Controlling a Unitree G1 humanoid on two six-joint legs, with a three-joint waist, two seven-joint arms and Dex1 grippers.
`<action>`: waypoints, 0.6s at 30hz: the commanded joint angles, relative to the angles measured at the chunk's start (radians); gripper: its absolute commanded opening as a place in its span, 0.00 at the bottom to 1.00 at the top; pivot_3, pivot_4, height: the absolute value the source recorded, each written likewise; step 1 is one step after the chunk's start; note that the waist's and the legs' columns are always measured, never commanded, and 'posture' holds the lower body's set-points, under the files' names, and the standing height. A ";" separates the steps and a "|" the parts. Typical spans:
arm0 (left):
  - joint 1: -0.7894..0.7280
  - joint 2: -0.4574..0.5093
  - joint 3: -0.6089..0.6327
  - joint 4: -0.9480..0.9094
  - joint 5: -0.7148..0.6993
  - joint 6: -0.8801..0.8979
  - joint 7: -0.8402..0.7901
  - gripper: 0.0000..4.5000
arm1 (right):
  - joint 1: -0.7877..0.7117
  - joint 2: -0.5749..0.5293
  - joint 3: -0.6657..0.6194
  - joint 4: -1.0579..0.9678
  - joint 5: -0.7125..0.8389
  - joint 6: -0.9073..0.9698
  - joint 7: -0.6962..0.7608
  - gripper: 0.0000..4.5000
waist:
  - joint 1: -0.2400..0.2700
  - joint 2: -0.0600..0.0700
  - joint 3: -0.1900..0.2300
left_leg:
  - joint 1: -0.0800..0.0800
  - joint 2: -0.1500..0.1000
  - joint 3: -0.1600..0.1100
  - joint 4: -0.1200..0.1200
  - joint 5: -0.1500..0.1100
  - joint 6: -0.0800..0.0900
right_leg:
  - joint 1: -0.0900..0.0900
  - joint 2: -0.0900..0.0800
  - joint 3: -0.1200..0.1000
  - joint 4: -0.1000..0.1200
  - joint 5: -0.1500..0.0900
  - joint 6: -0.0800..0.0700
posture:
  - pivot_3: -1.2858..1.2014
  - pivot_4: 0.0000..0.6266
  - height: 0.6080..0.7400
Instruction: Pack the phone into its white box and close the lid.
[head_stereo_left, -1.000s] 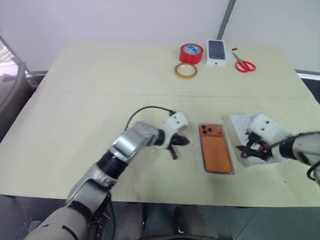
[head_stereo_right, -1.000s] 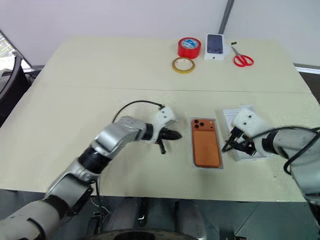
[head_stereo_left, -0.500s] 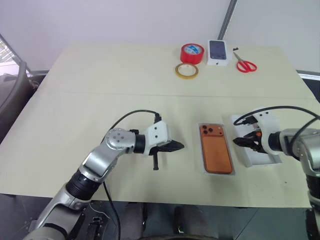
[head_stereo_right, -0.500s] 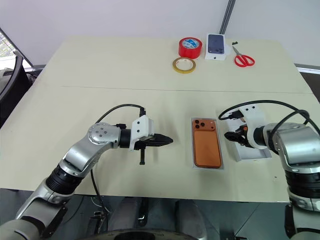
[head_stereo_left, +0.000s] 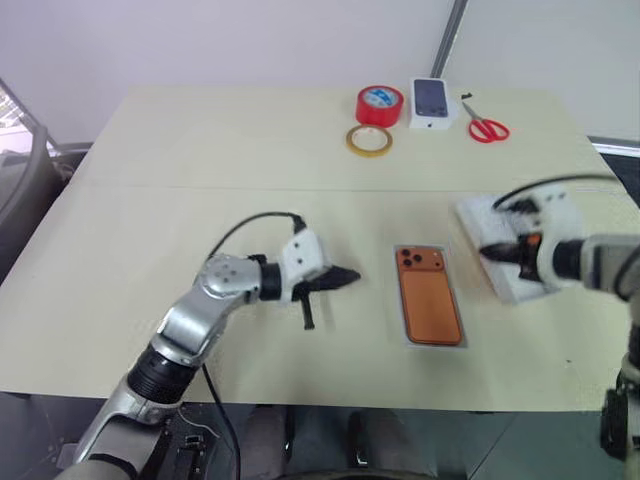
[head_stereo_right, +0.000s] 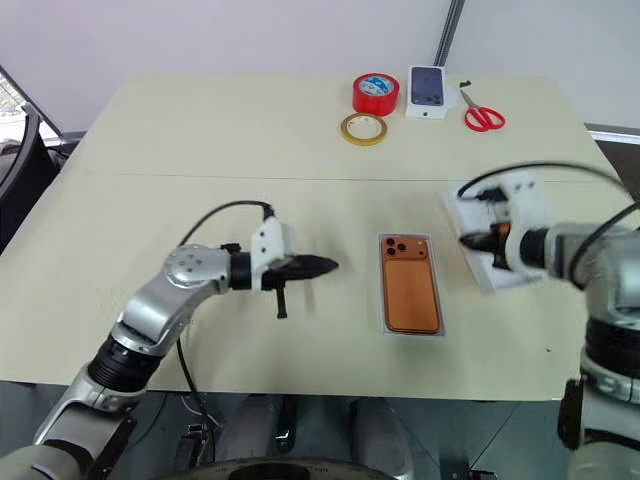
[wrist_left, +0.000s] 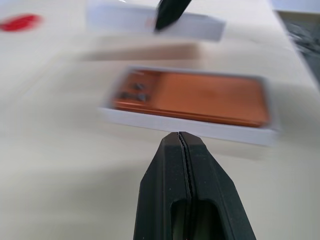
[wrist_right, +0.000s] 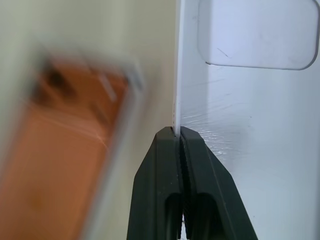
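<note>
phone (head_stereo_left: 430, 294) (blurred) in white box (head_stereo_left: 411, 337)

Phone (wrist_right: 60, 150) blurred in right wrist view

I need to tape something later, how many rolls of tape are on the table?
2: a red roll at the far edge, and a yellowish roll just in front of it, lying flat.

I see bare table (head_stereo_left: 200, 160) all round phone (head_stereo_left: 431, 295) except right side: right gripper (head_stereo_left: 487, 252) pinching lid (head_stereo_left: 505, 265) there.
</note>
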 joint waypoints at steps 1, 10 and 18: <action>-0.002 0.002 0.083 0.055 -0.009 -0.021 0.042 0.00 | -0.049 0.050 -0.072 0.035 0.406 0.007 -0.147 0.00 | 0.000 0.000 0.000 | 0.000 0.000 0.000 0.000 0.000 0.000 | 0.000 0.000 0.000 0.000 0.000 0.000 | 0.52 0.24 0.89; -0.026 0.010 0.117 0.128 0.013 -0.067 0.053 0.00 | 0.186 0.250 0.291 -0.107 1.352 -0.570 -0.949 0.00 | -0.019 -0.002 0.001 | -0.008 0.000 0.001 0.005 0.001 0.002 | -0.004 -0.001 -0.001 0.001 0.001 0.002 | 0.52 0.24 0.89; -0.006 -0.032 0.037 0.078 0.027 -0.056 0.042 0.00 | 0.380 0.377 0.328 -0.175 1.352 -0.711 -1.215 0.06 | -0.016 -0.002 0.001 | -0.008 0.000 0.001 0.007 0.001 0.003 | -0.005 -0.001 0.000 0.003 0.001 0.002 | 0.52 0.24 0.89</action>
